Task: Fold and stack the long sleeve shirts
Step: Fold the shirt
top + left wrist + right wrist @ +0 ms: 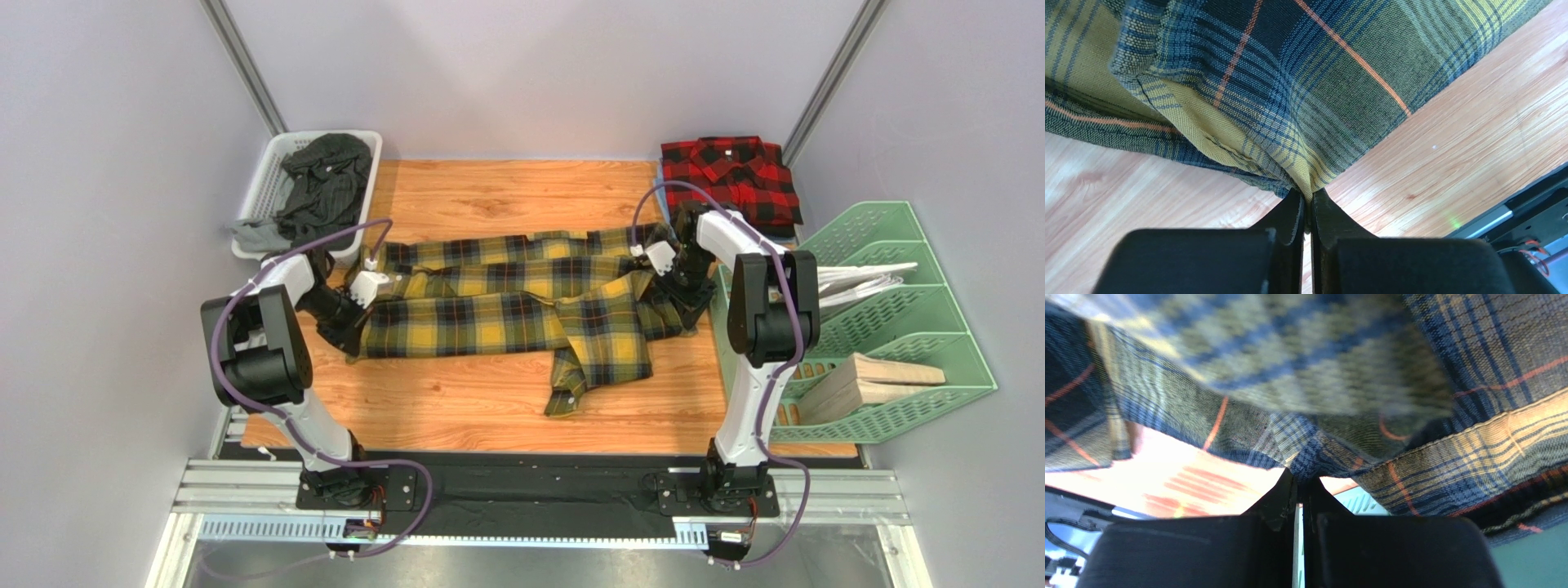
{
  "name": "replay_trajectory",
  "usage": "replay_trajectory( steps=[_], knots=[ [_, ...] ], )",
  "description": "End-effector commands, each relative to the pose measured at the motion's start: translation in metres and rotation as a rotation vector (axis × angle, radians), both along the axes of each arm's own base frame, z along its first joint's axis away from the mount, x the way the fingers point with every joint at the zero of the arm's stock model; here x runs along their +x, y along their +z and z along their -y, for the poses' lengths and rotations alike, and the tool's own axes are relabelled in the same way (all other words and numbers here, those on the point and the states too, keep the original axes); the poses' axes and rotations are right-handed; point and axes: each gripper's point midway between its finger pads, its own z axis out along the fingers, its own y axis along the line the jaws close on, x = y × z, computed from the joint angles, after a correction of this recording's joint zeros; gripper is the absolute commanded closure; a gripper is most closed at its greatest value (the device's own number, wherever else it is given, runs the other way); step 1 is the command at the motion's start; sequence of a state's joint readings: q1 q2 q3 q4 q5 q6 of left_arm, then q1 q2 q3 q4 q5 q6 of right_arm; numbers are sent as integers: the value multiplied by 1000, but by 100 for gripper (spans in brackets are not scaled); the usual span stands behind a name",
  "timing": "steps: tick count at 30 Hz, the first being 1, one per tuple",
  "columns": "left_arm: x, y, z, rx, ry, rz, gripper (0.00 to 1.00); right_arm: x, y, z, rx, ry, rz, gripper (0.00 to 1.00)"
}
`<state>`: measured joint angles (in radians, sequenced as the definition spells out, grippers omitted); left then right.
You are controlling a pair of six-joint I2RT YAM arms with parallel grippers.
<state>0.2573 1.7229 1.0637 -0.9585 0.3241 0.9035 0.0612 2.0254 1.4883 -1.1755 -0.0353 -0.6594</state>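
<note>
Yellow shirt (515, 306) lies spread at centre, red shirt (730, 178) folded at 1 o'clock. Left gripper (1308, 197) and right gripper (1298, 476) each pinch yellow fabric, jaws nearly closed. We'd lift both ends level, cloth taut. The 2 arms crouch low, elbows bent, at 9 and 3 o'clock.

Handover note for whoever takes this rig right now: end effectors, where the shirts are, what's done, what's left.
Left end effector: shut on the yellow-and-dark plaid flannel shirt, left end.
Right end effector: shut on its right end.
Red-and-black plaid flannel shirt: folded, far right corner of wooden table.
Done: red one folded.
Left: finish folding the yellow, then stack, likely on the red.
</note>
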Motion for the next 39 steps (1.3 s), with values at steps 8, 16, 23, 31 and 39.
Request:
replay_trajectory(
  steps=[8, 16, 23, 31, 39],
  knots=[
    [-7, 21, -27, 81, -104, 14, 100, -45, 27, 10, -46, 110, -92, 100],
    [2, 61, 6, -84, -147, 152, 45, -45, 67, -24, 102, 68, -44, 37],
    [-16, 126, 92, -287, -481, 486, 1, -57, 106, -68, 366, 205, 187, 32],
    [-97, 116, 245, -578, -1065, 580, 2, -55, 80, -126, 504, 182, 129, 41],
    [-120, 106, 346, -644, -1381, 642, 8, -13, 73, -155, 587, 98, 152, 54]
  ],
)
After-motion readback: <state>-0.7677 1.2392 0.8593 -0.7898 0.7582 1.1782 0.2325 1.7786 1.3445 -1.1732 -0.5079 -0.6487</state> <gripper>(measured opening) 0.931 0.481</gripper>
